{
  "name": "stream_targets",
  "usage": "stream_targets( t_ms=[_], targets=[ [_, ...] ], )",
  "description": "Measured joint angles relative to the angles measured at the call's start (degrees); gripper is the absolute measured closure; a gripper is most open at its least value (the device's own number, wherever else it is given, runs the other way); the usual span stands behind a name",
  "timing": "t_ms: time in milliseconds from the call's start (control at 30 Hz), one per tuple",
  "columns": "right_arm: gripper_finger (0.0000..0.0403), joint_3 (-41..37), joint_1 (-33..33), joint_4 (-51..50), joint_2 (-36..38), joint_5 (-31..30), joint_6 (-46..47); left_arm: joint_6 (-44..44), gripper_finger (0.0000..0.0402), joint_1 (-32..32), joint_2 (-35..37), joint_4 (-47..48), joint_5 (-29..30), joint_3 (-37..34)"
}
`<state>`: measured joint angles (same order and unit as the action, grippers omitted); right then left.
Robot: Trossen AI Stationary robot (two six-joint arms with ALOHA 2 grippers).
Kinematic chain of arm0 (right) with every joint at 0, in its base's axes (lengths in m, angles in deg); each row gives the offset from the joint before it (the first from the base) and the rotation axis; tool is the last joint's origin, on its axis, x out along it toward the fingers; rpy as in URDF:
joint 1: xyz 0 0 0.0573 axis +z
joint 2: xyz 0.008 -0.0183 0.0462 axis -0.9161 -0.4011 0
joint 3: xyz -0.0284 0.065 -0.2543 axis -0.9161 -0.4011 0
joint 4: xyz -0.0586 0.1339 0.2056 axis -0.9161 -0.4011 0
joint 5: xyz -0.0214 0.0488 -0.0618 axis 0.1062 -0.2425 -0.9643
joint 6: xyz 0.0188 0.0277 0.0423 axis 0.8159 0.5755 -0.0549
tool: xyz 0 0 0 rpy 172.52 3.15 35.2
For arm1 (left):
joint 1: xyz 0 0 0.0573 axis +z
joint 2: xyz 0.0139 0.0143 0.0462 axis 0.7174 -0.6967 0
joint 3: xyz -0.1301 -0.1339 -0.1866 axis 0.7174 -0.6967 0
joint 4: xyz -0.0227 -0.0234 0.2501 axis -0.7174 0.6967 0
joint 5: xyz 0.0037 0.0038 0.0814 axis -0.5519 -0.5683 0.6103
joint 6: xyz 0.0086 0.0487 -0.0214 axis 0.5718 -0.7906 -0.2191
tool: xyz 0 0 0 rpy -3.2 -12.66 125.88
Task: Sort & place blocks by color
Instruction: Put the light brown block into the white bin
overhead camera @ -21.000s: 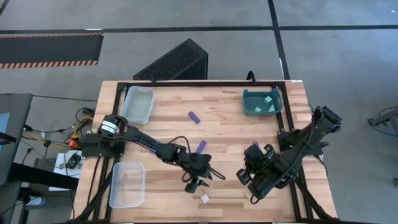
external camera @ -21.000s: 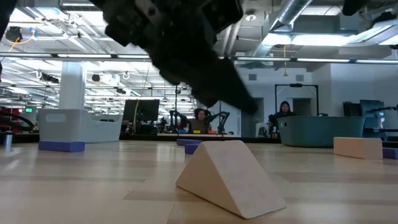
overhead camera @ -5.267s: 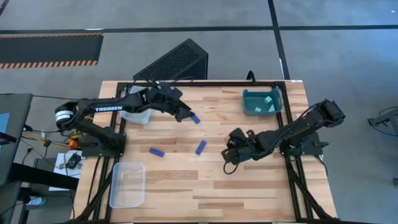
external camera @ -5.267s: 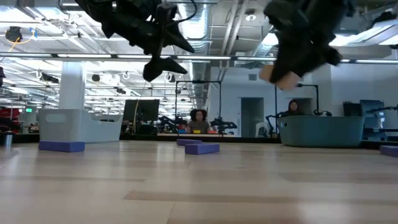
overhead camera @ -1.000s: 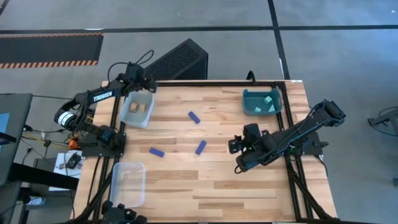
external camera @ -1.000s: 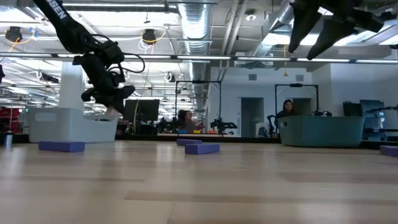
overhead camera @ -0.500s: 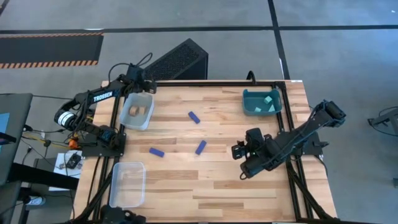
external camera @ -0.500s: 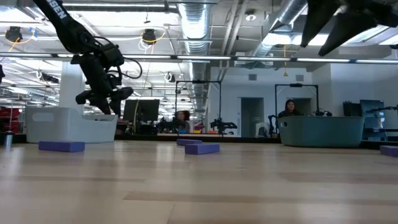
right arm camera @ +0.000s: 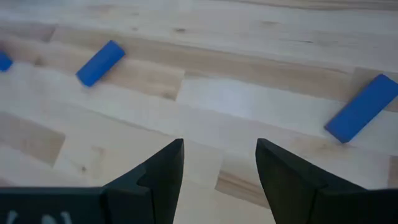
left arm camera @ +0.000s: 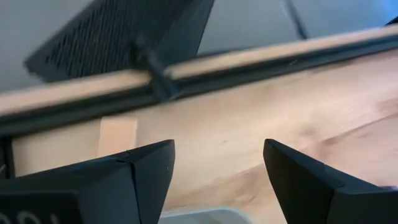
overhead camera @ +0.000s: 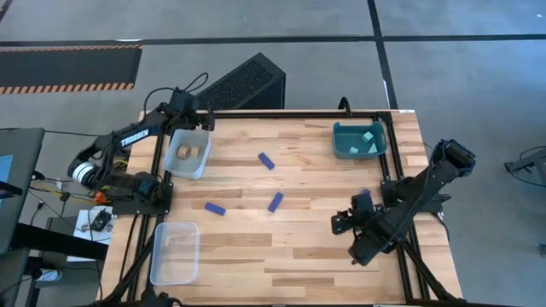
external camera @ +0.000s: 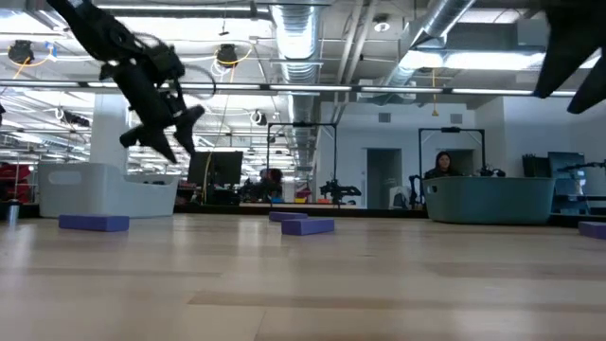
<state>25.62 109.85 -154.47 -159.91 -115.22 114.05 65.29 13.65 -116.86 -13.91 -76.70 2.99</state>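
now that the left tool [overhead camera: 193,119] has spread and risen empty over the grey bin [overhead camera: 189,152], two tan blocks [overhead camera: 187,153] lie inside. the right tool [overhead camera: 343,223], spread and empty, has pulled back. four blue blocks [overhead camera: 275,202] remain on the bench [overhead camera: 281,256].

high: overhead, straight down, whole table [overhead camera: 324,256] | low: tabletop height, level, facing room | wrist views: close, looking past each end effector | shared: blue blocks [overhead camera: 275,201] on table
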Motion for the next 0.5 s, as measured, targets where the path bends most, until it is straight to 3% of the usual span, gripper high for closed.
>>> stream_targets(
  t_ms=[267,500],
  targets=[
    [0.0182,-0.2,1.8,-1.5,0.0,0.0,-1.1,2.6,0.0169,-6.4,12.4,-0.3,1.9,0.0],
    [0.0182,-0.2,0.7,-6.4,0.0,-0.2,-2.1,3.1,0.0168,-12.2,19.0,3.1,5.8,0.1]
  ],
)
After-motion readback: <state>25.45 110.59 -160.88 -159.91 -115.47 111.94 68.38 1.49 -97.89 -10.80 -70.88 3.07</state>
